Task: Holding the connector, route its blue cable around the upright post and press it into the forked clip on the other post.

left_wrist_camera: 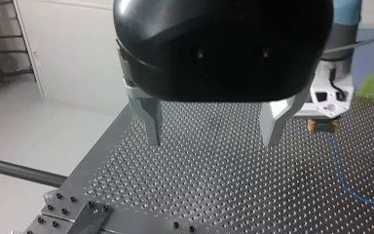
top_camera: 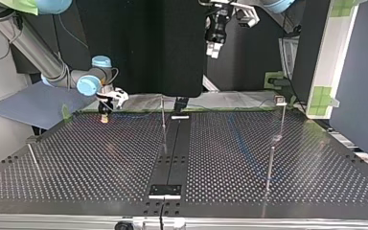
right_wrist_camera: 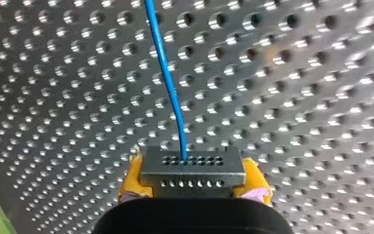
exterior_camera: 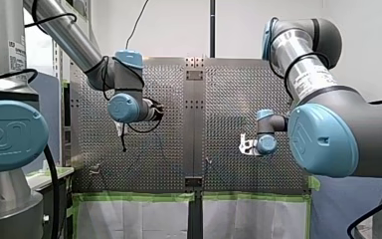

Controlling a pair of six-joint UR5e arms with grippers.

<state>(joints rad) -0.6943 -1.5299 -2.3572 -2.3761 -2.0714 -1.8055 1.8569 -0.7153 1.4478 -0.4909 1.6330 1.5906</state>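
The cable is showing bright blue against the surface, which is gleaming silver-grey under a regular grid of round holes. The connector is looking dull grey with two rows of tiny dots, and the pads beside it are glowing yellow. The left gripper is wearing glossy black over bare metal jaws. Green tape is edging the surface, and pale blue caps are dotting the silver arms.
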